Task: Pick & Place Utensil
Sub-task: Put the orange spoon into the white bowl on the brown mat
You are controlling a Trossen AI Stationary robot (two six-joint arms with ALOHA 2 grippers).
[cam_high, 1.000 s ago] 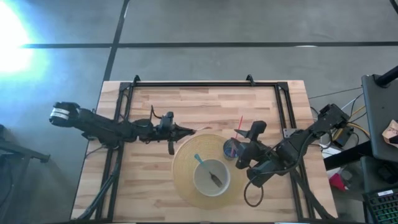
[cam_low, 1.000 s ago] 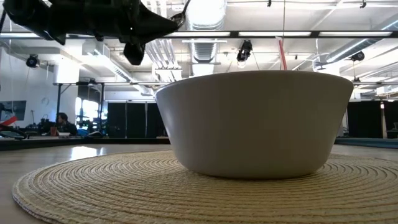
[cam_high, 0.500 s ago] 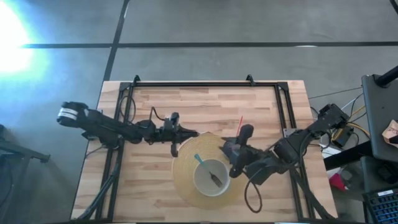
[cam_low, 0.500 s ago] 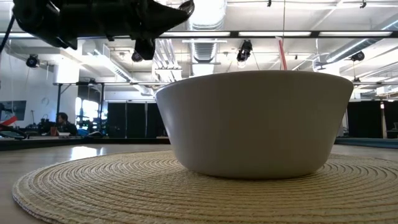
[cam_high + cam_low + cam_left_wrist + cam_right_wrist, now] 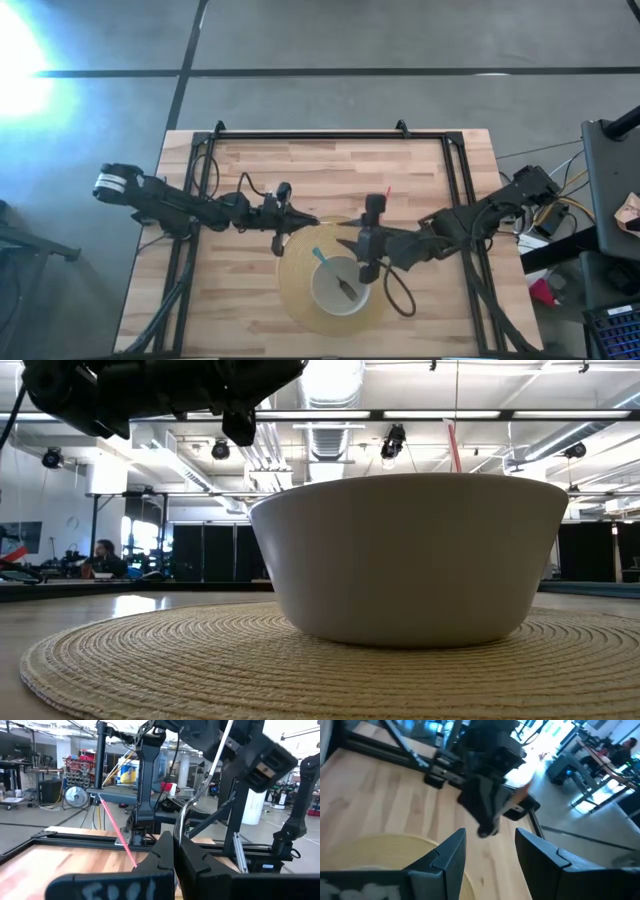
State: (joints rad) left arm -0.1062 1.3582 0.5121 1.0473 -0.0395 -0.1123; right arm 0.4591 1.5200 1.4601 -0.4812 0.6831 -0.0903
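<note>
Spoon point(image 5: 322, 257) in bowl point(image 5: 340, 285), handle slanting up-left. Your R gripper point(image 5: 364, 243) closest, at bowl's far rim, jaws apart, empty. L gripper point(image 5: 300, 217) jaws together on a thin utensil, left of it.

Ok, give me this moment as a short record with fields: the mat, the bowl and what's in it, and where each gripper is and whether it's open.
mat: round woven placemat on the wooden table
bowl: white bowl standing on the placemat
in bowl: teal-handled utensil leaning on the rim, its dark head lying inside
left gripper: at the placemat's far left edge, fingers shut on a thin utensil
right gripper: above the bowl's far rim, fingers open, empty
other: thin red stick behind the right arm
</note>
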